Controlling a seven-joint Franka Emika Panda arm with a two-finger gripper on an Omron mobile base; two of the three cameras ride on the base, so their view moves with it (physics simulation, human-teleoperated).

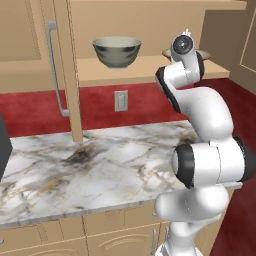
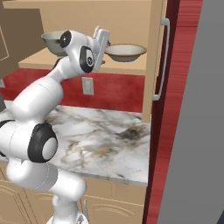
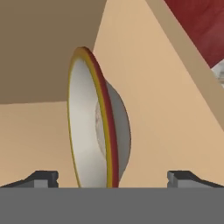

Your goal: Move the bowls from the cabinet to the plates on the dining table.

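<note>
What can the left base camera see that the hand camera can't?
Left base view alone: the deep grey-green bowl on the cabinet shelf, the marble counter, a wall outlet and a silver door handle.

Hand view alone: the two open fingers either side of the white bowl, seen up close with its rim standing on end.

Both: the tan shelf and red wall.

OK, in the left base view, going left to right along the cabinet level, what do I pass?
Silver door handle → grey-green bowl → robot's wrist.
</note>
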